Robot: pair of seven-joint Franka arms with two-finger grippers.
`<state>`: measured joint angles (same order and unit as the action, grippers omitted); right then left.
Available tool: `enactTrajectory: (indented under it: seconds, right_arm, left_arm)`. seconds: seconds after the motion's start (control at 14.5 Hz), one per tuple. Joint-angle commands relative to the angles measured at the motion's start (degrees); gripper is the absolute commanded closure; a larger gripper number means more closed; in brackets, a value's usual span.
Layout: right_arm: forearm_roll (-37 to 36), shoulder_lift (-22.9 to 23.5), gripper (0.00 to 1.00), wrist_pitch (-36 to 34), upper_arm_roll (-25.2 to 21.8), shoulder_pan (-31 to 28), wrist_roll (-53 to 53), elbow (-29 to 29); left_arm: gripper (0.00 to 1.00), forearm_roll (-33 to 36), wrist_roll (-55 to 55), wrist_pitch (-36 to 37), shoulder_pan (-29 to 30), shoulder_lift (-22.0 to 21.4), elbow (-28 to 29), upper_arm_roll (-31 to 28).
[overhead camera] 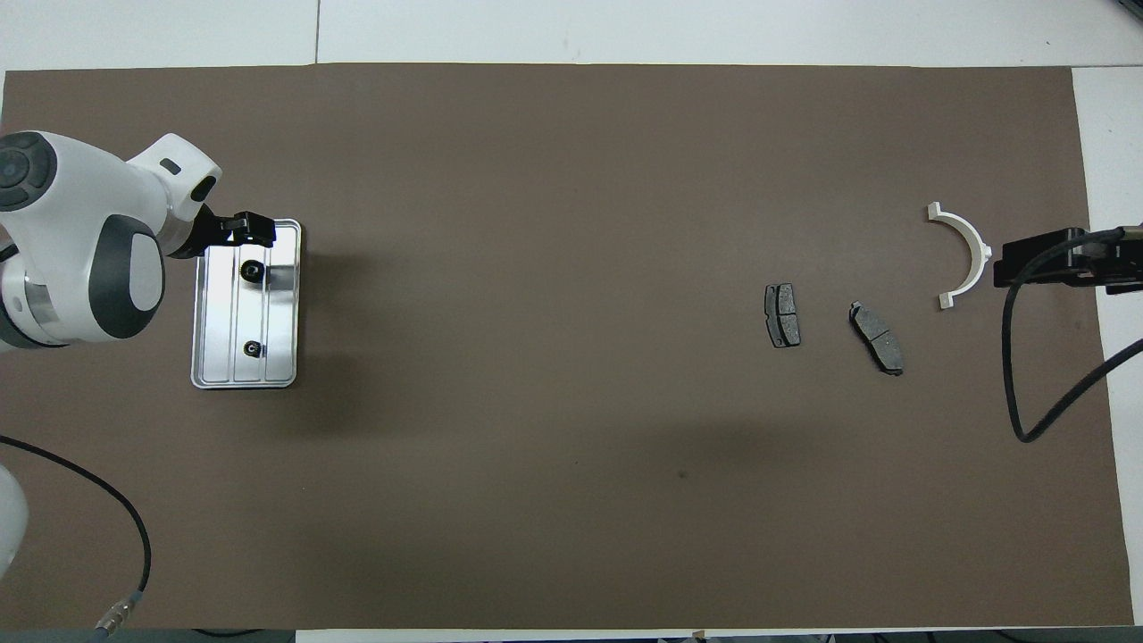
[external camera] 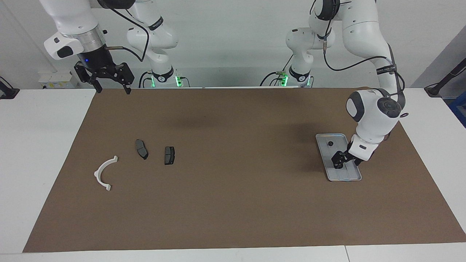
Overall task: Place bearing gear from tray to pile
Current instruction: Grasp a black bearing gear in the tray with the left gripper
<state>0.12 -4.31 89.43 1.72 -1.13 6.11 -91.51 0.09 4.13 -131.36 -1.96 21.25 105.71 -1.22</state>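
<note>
**Facing view.** The left tool is low above the tray, at the end farther from the robots. It hides one bearing gear, so I cannot tell if it touches that gear. The other bearing gear sits on the tray at 11 o'clock from the tool, nearer to the robots. The tray's long side runs from about 11 o'clock to 5 o'clock. The pile lies well apart at 9 o'clock from the tray, toward the right arm's end of the table. The left arm is much nearer to the gears. The right tool waits high up with its fingers wide and holds nothing.

**Overhead view.** Here the tray runs from 12 o'clock to 6 o'clock. The left tool sits over the tray's top end. The hidden gear shows here, just beside the tool at 6 o'clock, lying flat on the tray. So I think the tool is wide and holds nothing yet. It must come down around this gear next. The pile is at 3 o'clock: two dark plates and a white half-ring.
</note>
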Motion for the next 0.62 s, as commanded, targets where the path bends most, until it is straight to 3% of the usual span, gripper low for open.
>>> enactTrajectory:
  seconds: [0.0, 0.28, 0.55]
  right_arm:
    - [1.29, -1.49, 0.00, -0.66, 0.21, -0.89, -1.72, -1.74]
    - [1.29, -1.85, 0.00, -1.01, 0.30, -0.27, -1.72, -2.36]
    - [1.29, -2.28, 0.00, -0.23, 0.56, -0.19, -6.36, -3.15]
  left_arm:
    - [0.07, 0.62, 0.79, -1.52, 0.11, -1.12, 2.82, -0.27]
    - [0.23, 0.44, 1.15, -1.44, 0.11, -1.30, 4.23, -0.27]
    - [0.31, 0.35, 2.55, -1.88, -0.24, -1.39, 5.73, -0.27]
